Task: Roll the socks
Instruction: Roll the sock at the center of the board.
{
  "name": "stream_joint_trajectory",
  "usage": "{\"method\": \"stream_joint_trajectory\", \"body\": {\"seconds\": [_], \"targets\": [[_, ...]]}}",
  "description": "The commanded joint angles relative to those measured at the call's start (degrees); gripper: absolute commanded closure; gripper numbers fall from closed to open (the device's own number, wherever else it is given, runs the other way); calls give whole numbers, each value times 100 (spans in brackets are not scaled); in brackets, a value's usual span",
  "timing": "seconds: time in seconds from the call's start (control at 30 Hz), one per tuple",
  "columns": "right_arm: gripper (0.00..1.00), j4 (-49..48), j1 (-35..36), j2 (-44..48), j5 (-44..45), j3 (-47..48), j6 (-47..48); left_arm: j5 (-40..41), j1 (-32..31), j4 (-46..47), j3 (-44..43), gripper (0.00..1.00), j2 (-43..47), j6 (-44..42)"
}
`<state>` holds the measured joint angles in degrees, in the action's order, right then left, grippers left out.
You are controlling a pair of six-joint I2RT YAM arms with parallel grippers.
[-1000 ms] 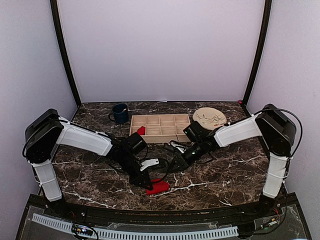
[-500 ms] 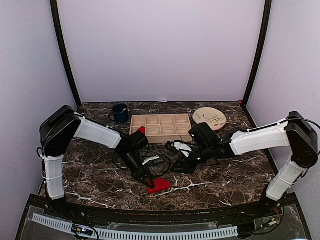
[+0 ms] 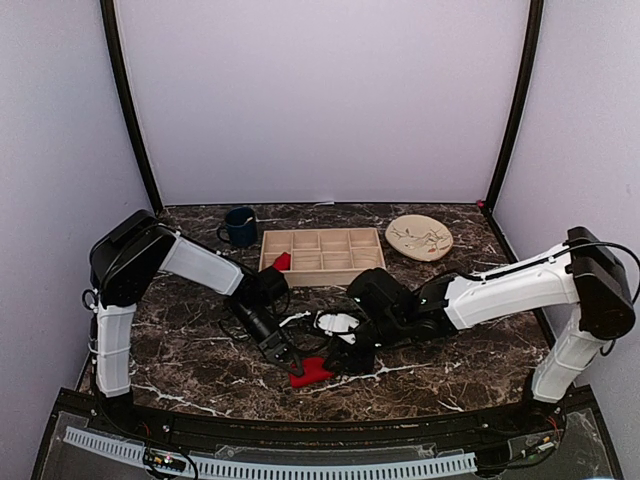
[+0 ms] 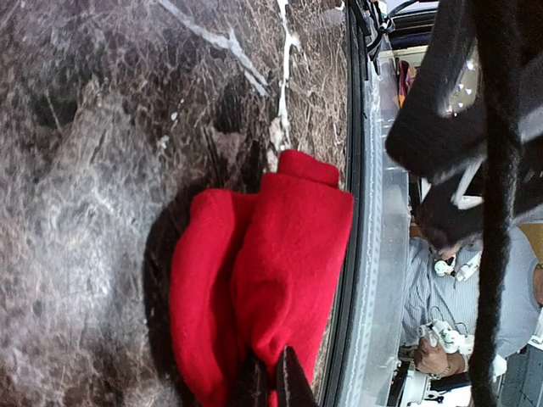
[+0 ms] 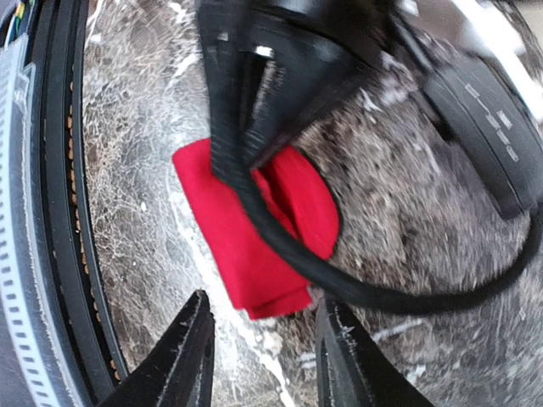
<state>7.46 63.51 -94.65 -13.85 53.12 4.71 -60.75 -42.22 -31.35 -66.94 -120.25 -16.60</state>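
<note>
A folded red sock point(image 3: 312, 371) lies on the marble table near the front edge. My left gripper point(image 3: 290, 362) is shut, pinching a fold of this sock point(image 4: 271, 254) at its near end. My right gripper point(image 3: 345, 362) is open and hovers just right of the sock, its fingers point(image 5: 191, 352) straddling the sock's free end point(image 5: 254, 237) without touching it. A second red sock point(image 3: 282, 261) sits in the left front compartment of the wooden tray point(image 3: 330, 268). No white print shows on either sock.
A dark blue mug point(image 3: 240, 226) stands at the back left and a round tan plate point(image 3: 419, 237) at the back right. A black cable point(image 5: 280, 229) crosses over the sock in the right wrist view. The table's front rail point(image 4: 373, 254) runs close beside the sock.
My right arm has moved left toward the sock. My left gripper has kept the sock about where it was. The sock looks more bunched than before.
</note>
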Motion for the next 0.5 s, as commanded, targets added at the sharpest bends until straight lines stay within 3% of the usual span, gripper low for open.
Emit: {"method": "stream_joint_trajectory", "body": {"seconds": [0.0,0.47], "targets": [[59,99,239,-231,367,298,327,-8,72,-371,-75,100,-200,-207],[56,136,508,-752,717,556,716,-184,117,-506,-127,100,-322,-269]]}}
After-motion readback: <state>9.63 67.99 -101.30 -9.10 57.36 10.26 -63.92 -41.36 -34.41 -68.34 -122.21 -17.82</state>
